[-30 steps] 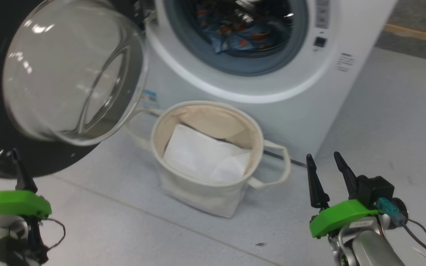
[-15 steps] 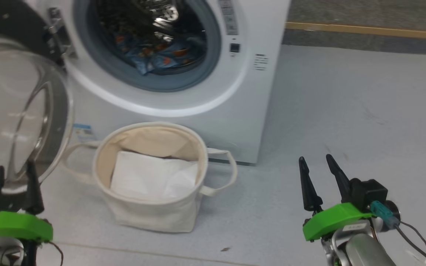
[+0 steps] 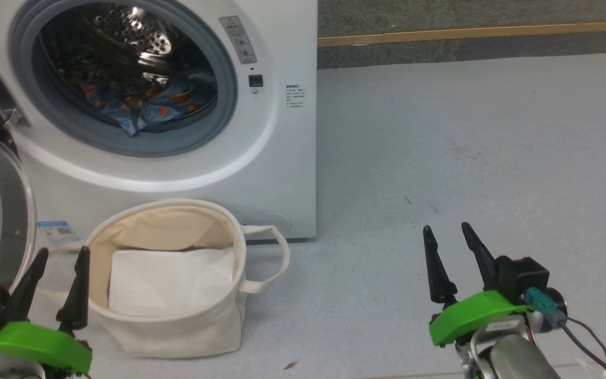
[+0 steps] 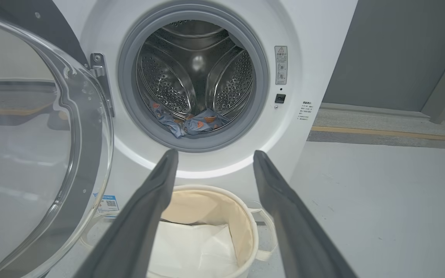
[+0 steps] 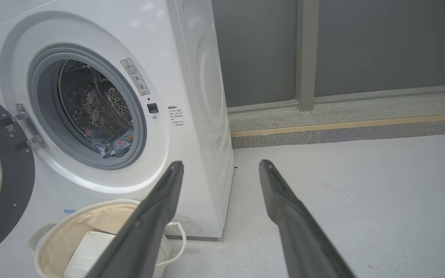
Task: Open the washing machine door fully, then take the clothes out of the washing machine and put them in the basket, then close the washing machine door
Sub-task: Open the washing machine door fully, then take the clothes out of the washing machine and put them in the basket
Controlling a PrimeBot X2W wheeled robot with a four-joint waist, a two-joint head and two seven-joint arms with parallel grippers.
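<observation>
A pale grey speckled floor (image 3: pixel 440 131) runs back to a thin yellow strip (image 3: pixel 466 32). On it stands the white boxy front-loading washing machine (image 3: pixel 282 158), its round mouth ringed by a grey rubber gasket (image 4: pixel 126 88) around a perforated steel drum (image 4: pixel 195 73).

The large round washing machine door (image 4: pixel 25 154), with a wide glossy black rim and a bulging clear glass bowl, stands swung wide open to the machine's left on a metal hinge (image 4: pixel 101 73).

The round cream canvas basket (image 3: pixel 187 331) with 2 loop handles sits on the floor just in front of the machine, below the mouth. A flat white sheet (image 3: pixel 171 279) lies inside it.

The left hand (image 3: pixel 63 252) hangs released and empty, its 2 dark fingers spread, by the basket's left edge in the head view. The right hand (image 3: pixel 446 227) is likewise released and empty, over bare floor well to the right of the basket.

The soft blue clothes with small orange motifs (image 3: pixel 145 108) lie crumpled at the bottom of the drum, near the front lip.

Right of the mouth is a tall label topped by a warning triangle (image 4: pixel 281 65), a small black square (image 4: pixel 280 98) under it, and a block of tiny print (image 4: pixel 304 110), too small to read. A blue-and-white sticker with a square code (image 4: pixel 107 202) sits low on the front.
</observation>
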